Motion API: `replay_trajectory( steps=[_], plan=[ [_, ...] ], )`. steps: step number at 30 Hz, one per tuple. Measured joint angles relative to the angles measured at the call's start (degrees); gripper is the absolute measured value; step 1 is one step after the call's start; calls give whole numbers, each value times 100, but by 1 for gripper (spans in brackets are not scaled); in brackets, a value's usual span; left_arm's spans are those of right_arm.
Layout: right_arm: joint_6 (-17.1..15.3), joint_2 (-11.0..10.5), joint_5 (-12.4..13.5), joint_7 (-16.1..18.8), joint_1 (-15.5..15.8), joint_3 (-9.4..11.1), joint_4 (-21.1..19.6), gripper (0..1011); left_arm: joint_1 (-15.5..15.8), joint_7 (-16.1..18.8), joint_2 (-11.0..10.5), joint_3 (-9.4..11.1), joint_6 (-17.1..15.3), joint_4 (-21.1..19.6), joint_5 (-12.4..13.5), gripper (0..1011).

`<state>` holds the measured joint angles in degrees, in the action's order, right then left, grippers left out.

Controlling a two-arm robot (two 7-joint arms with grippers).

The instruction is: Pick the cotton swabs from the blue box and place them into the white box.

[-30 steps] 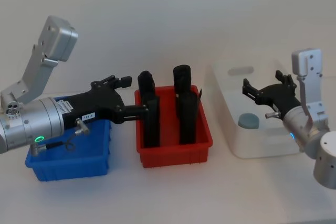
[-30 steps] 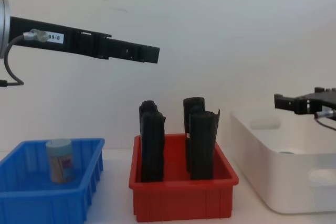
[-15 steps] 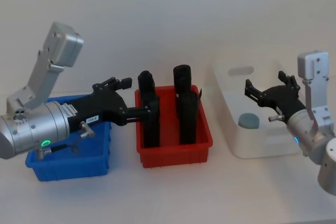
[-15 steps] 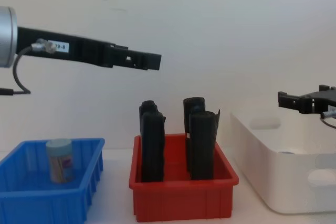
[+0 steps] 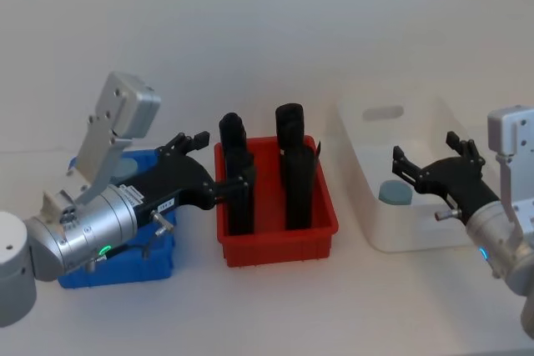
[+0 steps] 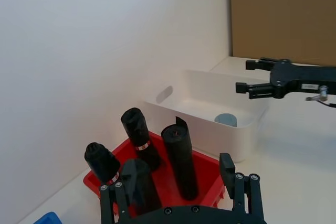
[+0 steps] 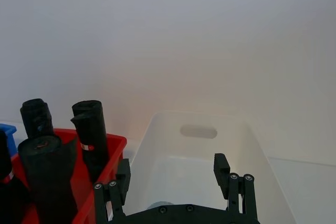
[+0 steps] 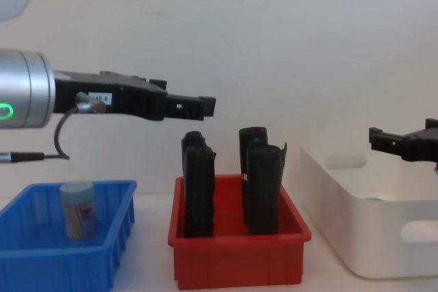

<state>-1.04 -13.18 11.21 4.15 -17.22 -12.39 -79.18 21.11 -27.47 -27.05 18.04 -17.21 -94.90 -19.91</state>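
Left tool (image 8: 198,106): released, fingers spread, held high and level, tip over the left edge of the red bin (image 8: 236,264). One cotton swabs tub (image 8: 77,208) stands upright in the blue box (image 8: 41,268), long axis vertical, lid up. It lies below and left of my tip, well apart. Left arm is much the nearer. Judgement: draw back left, pitch down, descend on the lid. Right tool (image 5: 424,146): released, over the white box (image 5: 400,231), which holds a second tub (image 5: 394,193).
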Motion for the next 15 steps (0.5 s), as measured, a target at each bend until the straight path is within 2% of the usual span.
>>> replay_trajectory(
  steps=[15],
  plan=[
    [-48, -306, 261, -19, 896, -31, -1098, 1001, -305, 1099, 209, 324, 670, 74, 346, 1004]
  ],
)
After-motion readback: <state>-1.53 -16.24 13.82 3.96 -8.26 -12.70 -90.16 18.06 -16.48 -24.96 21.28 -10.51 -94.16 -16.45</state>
